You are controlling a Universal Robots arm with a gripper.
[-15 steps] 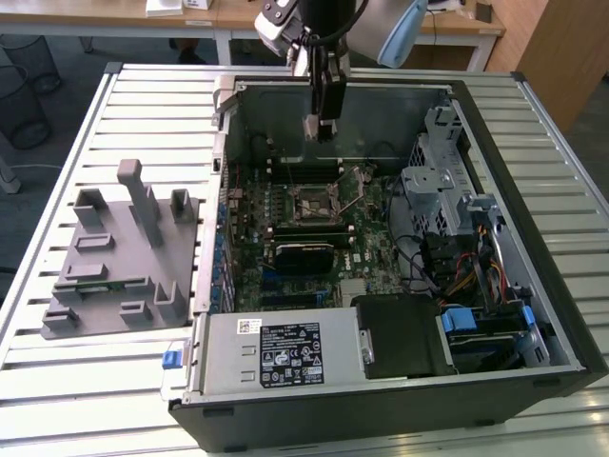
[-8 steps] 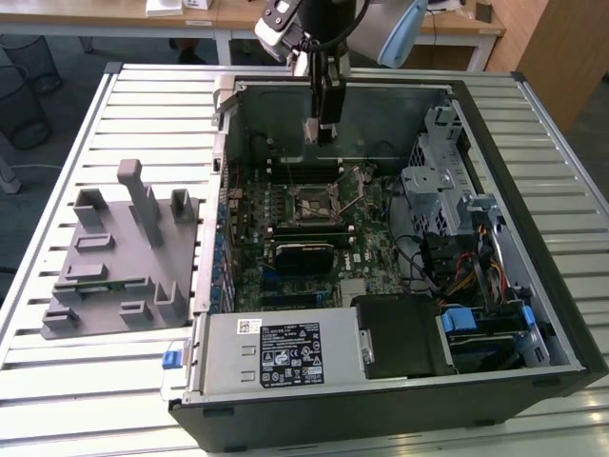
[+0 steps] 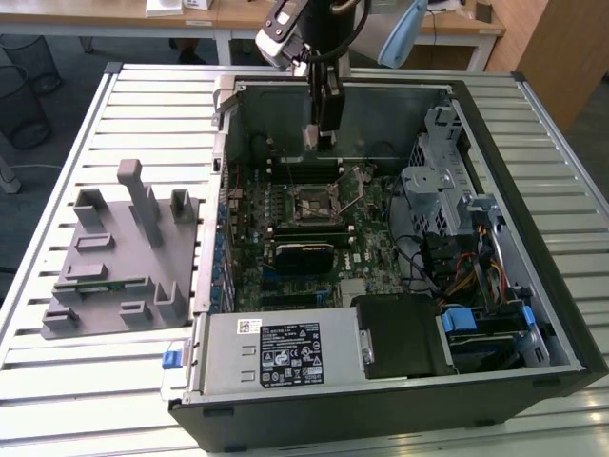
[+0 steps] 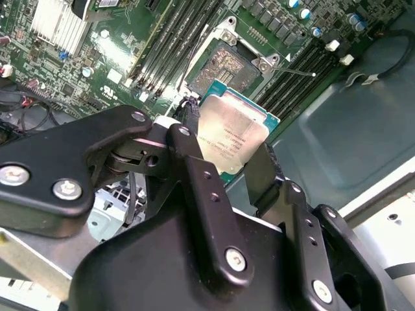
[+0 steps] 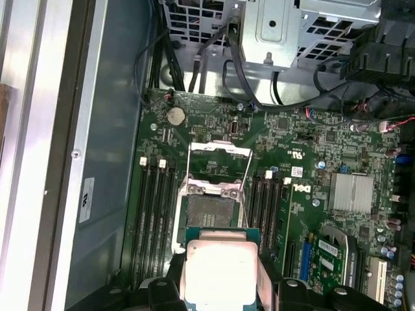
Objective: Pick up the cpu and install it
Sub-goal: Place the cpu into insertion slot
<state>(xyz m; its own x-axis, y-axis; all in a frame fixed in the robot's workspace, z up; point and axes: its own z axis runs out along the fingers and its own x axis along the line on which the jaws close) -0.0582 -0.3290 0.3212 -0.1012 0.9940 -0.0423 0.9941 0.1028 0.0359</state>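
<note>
Our gripper (image 4: 225, 155) jaws are pinching the cpu (image 4: 235, 129) near the open socket (image 4: 224, 70). If it's tilted, we risk bent pins.

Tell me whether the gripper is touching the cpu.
Touching. In the second wrist view the gripper has its black fingers pressed against opposite edges of the cpu, with no gap showing.

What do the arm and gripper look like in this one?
The gripper is matte black, with angular linkage fingers joined at round pivots and fastened with silver screws. In the exterior view the arm is silver-grey and black at the wrist, with a pale blue cap and a black cable looping beside it.
</note>
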